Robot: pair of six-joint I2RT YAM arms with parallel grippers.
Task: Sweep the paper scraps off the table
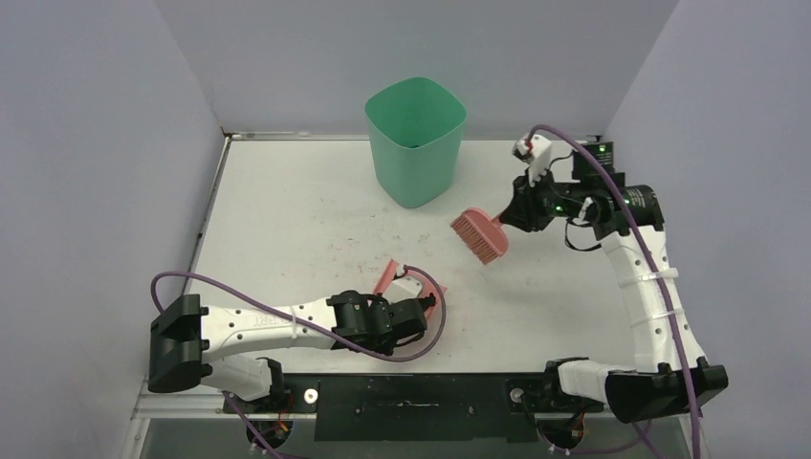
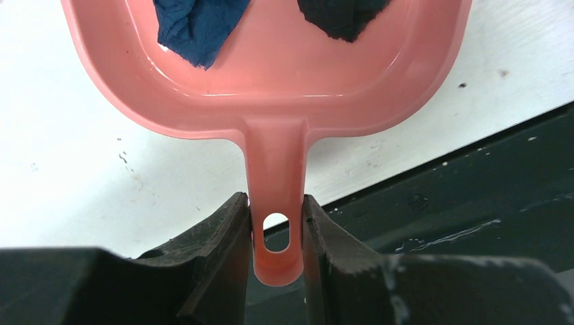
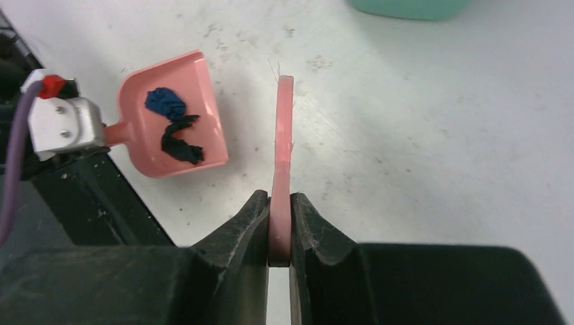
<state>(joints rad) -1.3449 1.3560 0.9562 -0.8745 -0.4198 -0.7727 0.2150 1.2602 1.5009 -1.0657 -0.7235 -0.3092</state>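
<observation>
Paper scraps: two in view, a dark blue scrap (image 2: 196, 27) and a black scrap (image 2: 342, 17). Both lie inside the pink dustpan (image 2: 271, 88), near its middle, just beside each other. No loose scraps show on the table (image 1: 287, 201), only faint smudges and specks.

Dustpan sits near the table's front edge, mouth pointing away from the arm bases. Cannot tell whether it touches the surface or hangs just above.

Left gripper (image 2: 276, 223): narrow, jaws clamped on the side edges of the pan's handle (image 2: 274, 169) at the hanging hole.

Right gripper (image 3: 279, 227): nearly closed, pinching the pink brush (image 3: 284, 128) by its handle. Brush is raised off the table, well apart from the pan, near the green bin (image 1: 415, 143).

Judgement: collecting looks finished, so the step in hand is carrying the load to the bin and tipping it out.

Doing it well:
- Keep the pan level or slightly heel-down in transit, because the scraps are light and may slide out.
- Move slowly. The thin handle could pivot between the jaws.
- Bring the pan's lip over the bin rim before tilting.
- Hold the brush aside, clear of the left arm's path.
</observation>
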